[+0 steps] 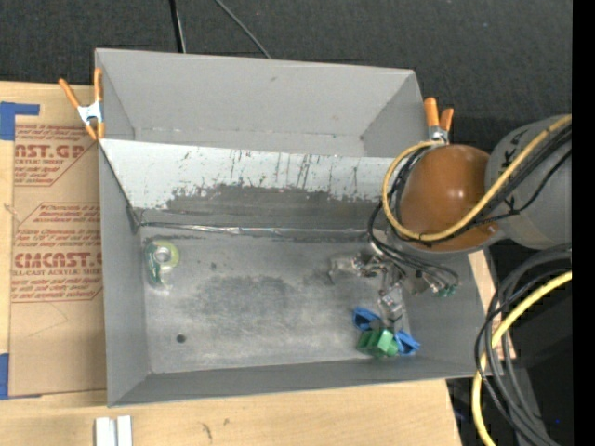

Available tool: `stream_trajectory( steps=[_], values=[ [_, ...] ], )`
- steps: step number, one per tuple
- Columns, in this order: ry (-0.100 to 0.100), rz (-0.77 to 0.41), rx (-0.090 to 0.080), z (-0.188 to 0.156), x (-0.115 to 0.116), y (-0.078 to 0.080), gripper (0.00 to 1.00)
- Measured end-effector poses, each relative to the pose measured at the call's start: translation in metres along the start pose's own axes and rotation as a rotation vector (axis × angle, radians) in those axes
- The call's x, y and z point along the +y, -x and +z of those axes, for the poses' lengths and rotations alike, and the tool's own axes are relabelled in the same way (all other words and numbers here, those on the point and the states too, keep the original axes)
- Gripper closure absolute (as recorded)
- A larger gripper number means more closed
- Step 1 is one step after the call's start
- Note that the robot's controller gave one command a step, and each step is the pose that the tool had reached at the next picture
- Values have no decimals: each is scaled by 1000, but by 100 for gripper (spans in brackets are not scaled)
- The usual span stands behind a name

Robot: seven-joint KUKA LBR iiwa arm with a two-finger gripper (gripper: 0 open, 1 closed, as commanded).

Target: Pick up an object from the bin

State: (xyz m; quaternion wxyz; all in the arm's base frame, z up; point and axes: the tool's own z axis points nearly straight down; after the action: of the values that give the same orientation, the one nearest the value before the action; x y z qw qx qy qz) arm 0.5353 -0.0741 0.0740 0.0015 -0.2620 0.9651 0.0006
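Small blue+green plastic obj [383, 339], lower-rt corner

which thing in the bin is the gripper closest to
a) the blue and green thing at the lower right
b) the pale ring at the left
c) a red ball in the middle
a: the gripper is right over the blue and green thing in the lower right corner of the bin, while the pale ring lies far off by the left wall.
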Motion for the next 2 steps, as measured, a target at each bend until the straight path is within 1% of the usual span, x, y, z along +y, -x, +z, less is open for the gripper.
stream_trajectory(
  steps=[1,2],
  values=[
    [-2,287,1,4,-30,-65,0],
    [1,282,1,4,-28,-64,100]
  ],
)
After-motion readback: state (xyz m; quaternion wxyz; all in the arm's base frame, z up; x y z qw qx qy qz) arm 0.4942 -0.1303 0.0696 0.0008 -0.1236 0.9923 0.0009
